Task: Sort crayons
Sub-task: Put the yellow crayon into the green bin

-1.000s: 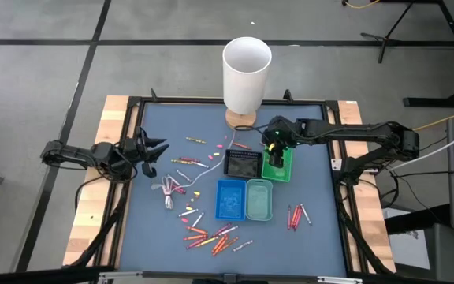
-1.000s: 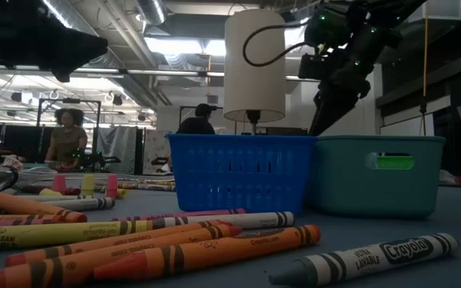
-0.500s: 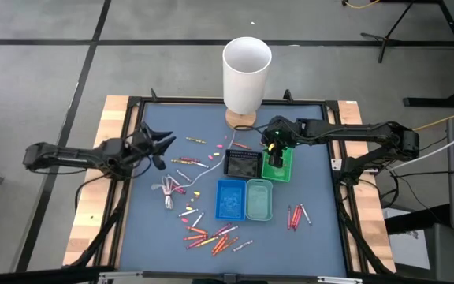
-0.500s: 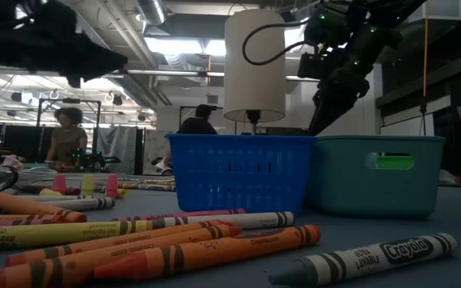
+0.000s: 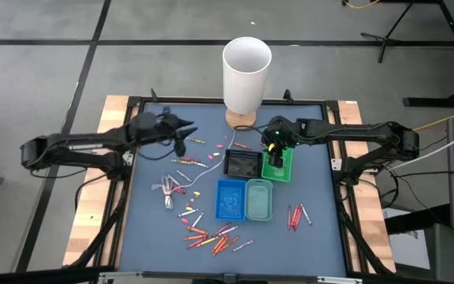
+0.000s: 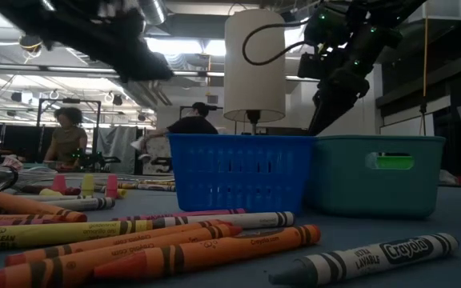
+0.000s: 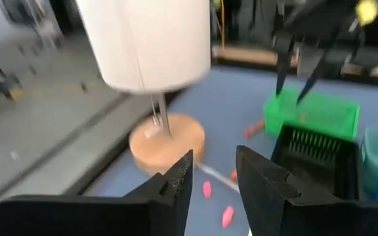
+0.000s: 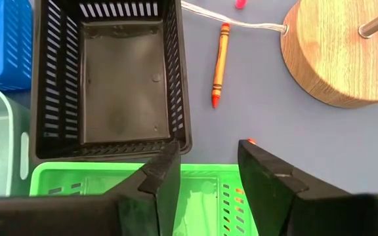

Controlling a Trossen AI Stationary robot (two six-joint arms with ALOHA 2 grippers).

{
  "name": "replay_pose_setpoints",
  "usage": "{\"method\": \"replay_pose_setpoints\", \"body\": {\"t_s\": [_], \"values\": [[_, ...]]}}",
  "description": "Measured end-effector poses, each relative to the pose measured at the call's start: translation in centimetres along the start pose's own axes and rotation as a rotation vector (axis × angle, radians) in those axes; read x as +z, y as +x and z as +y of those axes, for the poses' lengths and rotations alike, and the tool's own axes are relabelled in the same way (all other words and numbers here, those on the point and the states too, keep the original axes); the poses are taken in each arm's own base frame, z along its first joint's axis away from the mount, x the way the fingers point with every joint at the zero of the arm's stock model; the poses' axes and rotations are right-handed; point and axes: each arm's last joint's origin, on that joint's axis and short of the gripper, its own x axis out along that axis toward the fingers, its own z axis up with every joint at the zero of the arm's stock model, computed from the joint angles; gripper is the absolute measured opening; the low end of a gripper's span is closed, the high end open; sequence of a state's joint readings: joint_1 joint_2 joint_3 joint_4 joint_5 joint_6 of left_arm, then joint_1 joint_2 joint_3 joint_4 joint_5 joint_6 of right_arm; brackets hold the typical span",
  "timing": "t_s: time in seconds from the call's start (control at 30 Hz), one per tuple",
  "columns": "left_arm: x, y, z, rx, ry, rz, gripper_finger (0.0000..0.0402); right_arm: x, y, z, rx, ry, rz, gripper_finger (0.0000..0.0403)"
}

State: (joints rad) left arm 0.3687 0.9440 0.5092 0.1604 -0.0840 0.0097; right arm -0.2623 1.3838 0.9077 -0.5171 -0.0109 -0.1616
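Note:
Many small crayons lie flat on the blue-grey table: a cluster near the front, a few reds at the right, and others scattered at the left of the trays. In the low view they fill the foreground. My left gripper is open and empty, above the table's far left part, near the lamp. My right gripper is open and empty, over the green tray. An orange crayon lies between the black tray and the lamp base.
A lamp with a white shade and a wooden base stands at the far middle. Its white cord ends in a bundle. Black, green, blue and teal trays stand mid-table. People show in the room behind.
My left gripper has reached from the table's left edge toward the right and the far edge, toward the lamp, its arm stretching out. My right gripper has stayed over the green tray.

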Motion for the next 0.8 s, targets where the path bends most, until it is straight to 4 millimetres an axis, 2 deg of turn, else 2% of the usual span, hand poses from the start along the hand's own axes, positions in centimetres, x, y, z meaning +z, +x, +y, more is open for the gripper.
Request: {"method": "replay_pose_setpoints", "body": {"t_s": [0.17, 0.4, 0.6, 0.8], "values": [[-0.4, 3.5, 1.6, -0.054, 0.015, 0.21, 0.0102, 0.0, 0.0, 0.0, 0.0, 0.0, 0.0, 0.0152], [-3.8, 7.0, 3.7, -0.058, 0.072, 0.446, 0.0102, 0.0, 0.0, 0.0, 0.0, 0.0, 0.001, 0.0152], [-6.7, 8.3, 4.7, -0.048, 0.055, 0.594, 0.0102, 0.0, 0.0, 0.0, 0.0, 0.0, 0.001, 0.0152], [-8.1, 8.5, 4.8, -0.088, 0.107, 0.688, 0.0102, 0.0, 0.0, 0.0, 0.0, 0.0, 0.001, 0.0152]]}}
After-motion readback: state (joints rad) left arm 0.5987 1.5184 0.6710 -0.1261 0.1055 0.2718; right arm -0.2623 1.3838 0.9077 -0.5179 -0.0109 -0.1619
